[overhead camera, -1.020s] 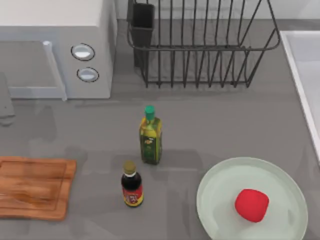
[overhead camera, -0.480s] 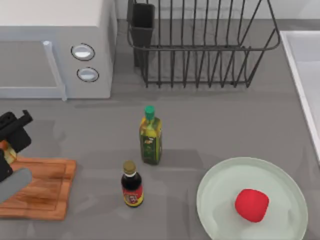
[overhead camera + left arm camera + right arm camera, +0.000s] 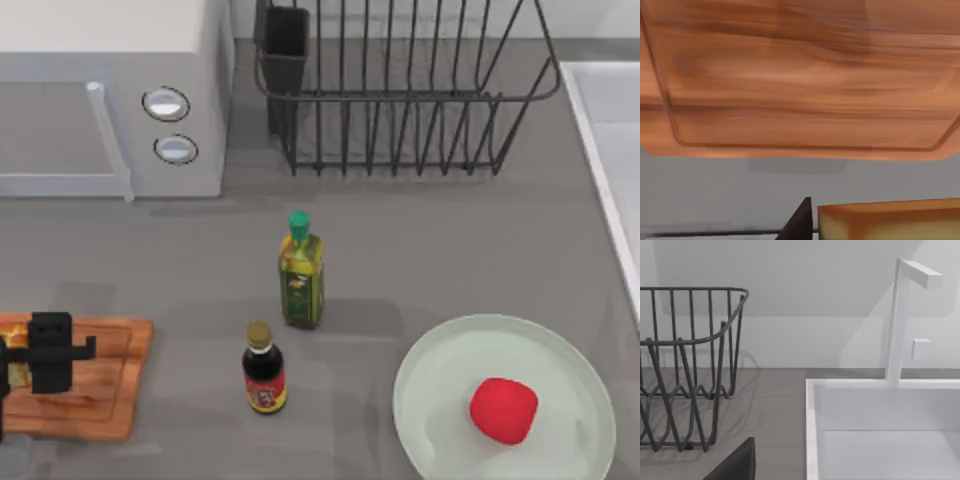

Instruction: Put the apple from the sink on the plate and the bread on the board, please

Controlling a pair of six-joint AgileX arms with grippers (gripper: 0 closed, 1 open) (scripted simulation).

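A grey surface (image 3: 450,260) carries a white microwave (image 3: 110,100) at the back left and a dark wire rack (image 3: 400,90) beside it, under a pale wall (image 3: 800,270)

A grey microwave (image 3: 110,100) with two round dials stands at the far left of the grey table (image 3: 450,250), and a dark wire dish rack (image 3: 405,90) sits to its right along the far edge. Near the middle, a green-capped oil bottle (image 3: 301,272) stands upright, with a smaller dark sauce bottle (image 3: 263,370) just nearer and to its left. A white faucet (image 3: 900,315) rises at the far right.
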